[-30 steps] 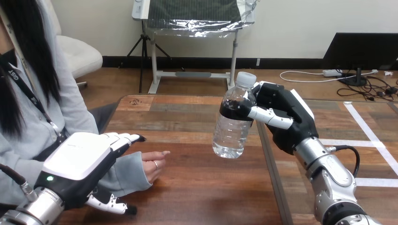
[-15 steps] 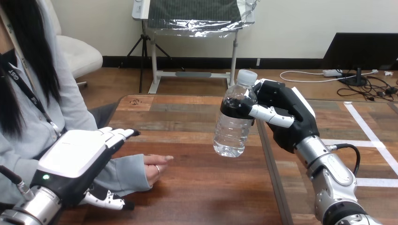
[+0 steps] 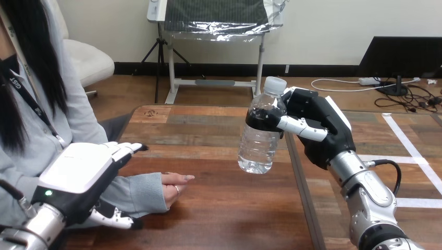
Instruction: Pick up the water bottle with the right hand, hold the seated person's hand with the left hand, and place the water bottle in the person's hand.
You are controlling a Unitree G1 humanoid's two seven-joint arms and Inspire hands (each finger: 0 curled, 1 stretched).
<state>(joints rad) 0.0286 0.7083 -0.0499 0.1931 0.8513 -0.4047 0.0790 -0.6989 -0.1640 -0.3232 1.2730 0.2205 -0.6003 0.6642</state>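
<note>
A clear water bottle point(image 3: 259, 130) with a white cap and a dark band hangs upright above the table's middle, my right hand point(image 3: 318, 130) shut on its upper part. The person's hand point(image 3: 174, 186) rests on the table at the left, fingers pointing right, its forearm in a grey sleeve point(image 3: 133, 192). My left hand point(image 3: 83, 174) sits over that sleeve near the wrist, fingers straight and its thumb low on the near side. I cannot tell whether it touches the sleeve.
The wooden table point(image 3: 219, 208) has a seam right of the middle, to the right of the bottle. The person sits at the left side. Bare tabletop lies between the person's hand and the bottle.
My left hand has moved left and slightly up, uncovering more of the person's hand. The bottle and right hand have edged slightly right.
</note>
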